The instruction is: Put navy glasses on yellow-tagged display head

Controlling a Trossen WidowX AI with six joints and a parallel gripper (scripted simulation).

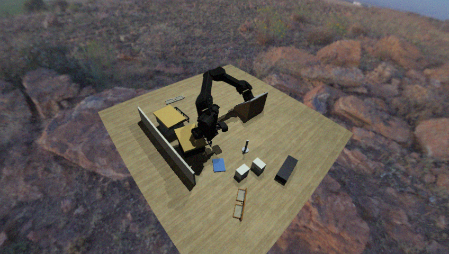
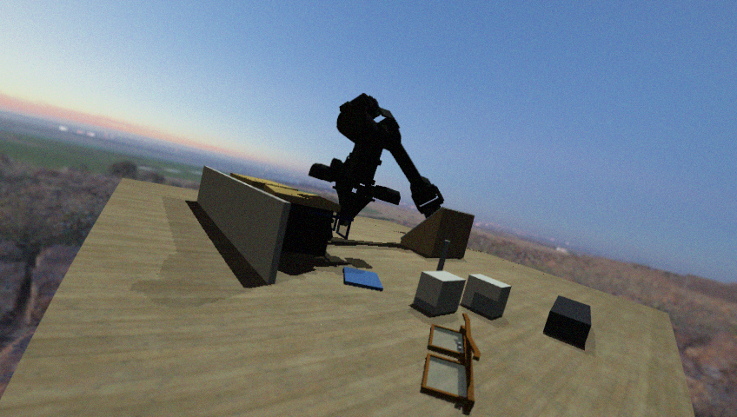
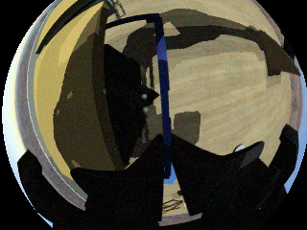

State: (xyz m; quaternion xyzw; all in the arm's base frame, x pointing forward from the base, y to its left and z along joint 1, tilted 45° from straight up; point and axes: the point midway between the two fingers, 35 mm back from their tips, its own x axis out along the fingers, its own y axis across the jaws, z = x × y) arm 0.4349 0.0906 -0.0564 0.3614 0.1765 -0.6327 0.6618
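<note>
The navy glasses (image 3: pixel 164 90) are pinched in the gripper (image 3: pixel 168 175), which is clenched on their thin frame; in the wrist view the frame runs as a dark blue line up from the fingers, with one bar bending left at the top. The gripper (image 2: pixel 341 227) hangs just beside the front face of the nearer of 2 heads (image 1: pixel 186 138), both blocky with yellow tops. The second head (image 1: pixel 168 115) stands behind it, and dark glasses (image 1: pixel 182 114) sit at its side. Whether the navy frame touches the nearer head cannot be told.

A long grey wall (image 1: pixel 163 146) stands beside both heads. A blue pad (image 1: pixel 218 164) lies on the wooden table (image 1: pixel 289 125) near the gripper. Further off are 2 pale cubes (image 1: pixel 242 171), a black box (image 1: pixel 286 169), brown glasses (image 1: pixel 240 203), a short post (image 1: pixel 245 146) and grey glasses (image 1: pixel 174 99).
</note>
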